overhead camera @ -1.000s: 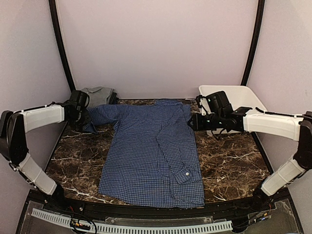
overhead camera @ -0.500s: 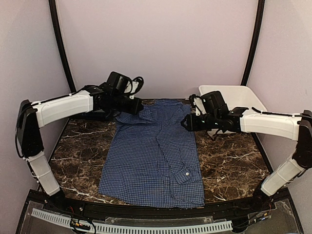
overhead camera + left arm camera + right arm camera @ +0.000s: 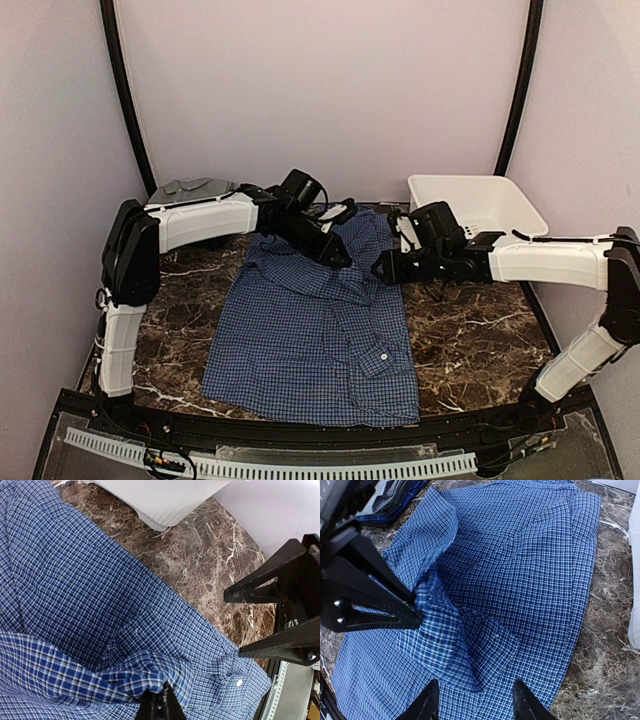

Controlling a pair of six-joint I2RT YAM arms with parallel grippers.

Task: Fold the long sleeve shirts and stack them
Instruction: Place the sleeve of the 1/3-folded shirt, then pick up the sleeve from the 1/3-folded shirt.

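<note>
Across comes the left arm, off the table's far-left edge and over to mid-shirt, dragging a sleeve [image 3: 292,268] with it, and the left gripper [image 3: 343,262] now sits over the chest of the blue shirt [image 3: 300,350], fingers pressed together on a bunched fold of that sleeve. The left wrist view catches it nicely: checked cloth puckers right at the fingertips [image 3: 160,706], though those tips are cut off by the bottom edge. From the right wrist camera, the same black fingers bite the raised fold [image 3: 436,605]. The right gripper [image 3: 381,272] has eased a touch inward. It hovers at the shirt's right shoulder edge, jaws apart, nothing between them, just checked fabric lying below [image 3: 476,702]. The blue shirt lies flat on the dark marble table [image 3: 470,340], its long axis running far to near, collar end toward the back wall, hem at the near edge. The collar itself is hidden under the left arm. Down the shirt's right side the other sleeve is folded in, its cuff [image 3: 378,357] with one white button pointing at the near edge. The grey shirt [image 3: 190,187] sits at the far-left corner, mostly screened by the left arm, so its shape is hard to read. The white tub [image 3: 480,195] stands at the far right, just beside the shirt's shoulder, partly covered by the right arm.
</note>
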